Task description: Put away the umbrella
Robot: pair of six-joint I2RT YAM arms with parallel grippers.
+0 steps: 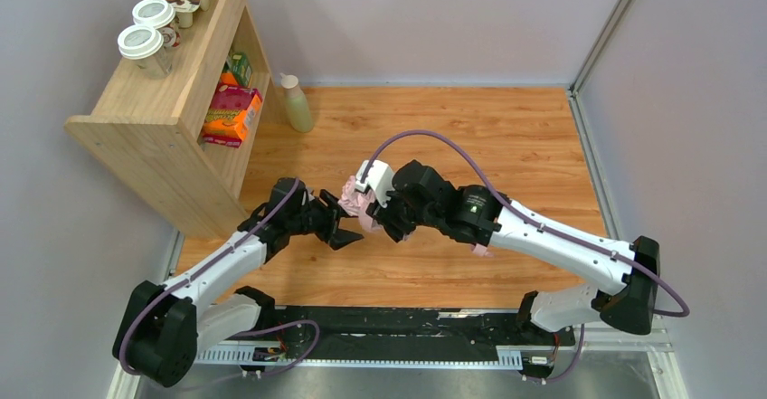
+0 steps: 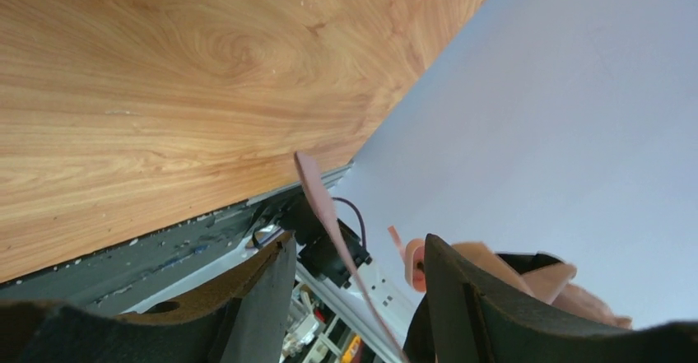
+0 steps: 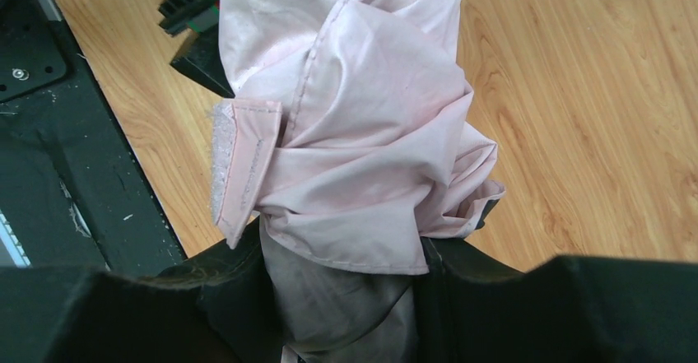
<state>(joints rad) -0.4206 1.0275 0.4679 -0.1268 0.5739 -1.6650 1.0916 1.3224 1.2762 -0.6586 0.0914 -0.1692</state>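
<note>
The right gripper (image 3: pixel 346 297) is clamping the folded umbrella (image 3: pixel 362 132) above the table's (image 1: pixel 506 137) middle. The left gripper (image 2: pixel 354 297) is hovering open just left of it, the strap (image 2: pixel 329 215) dangling between its fingers (image 2: pixel 263 297).

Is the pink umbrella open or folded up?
Folded up. The umbrella is bunched into a bundle with its strap hanging loose, held in the right end effector.

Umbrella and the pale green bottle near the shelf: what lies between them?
Only bare wooden table lies between the umbrella and the bottle; the top view shows this.
</note>
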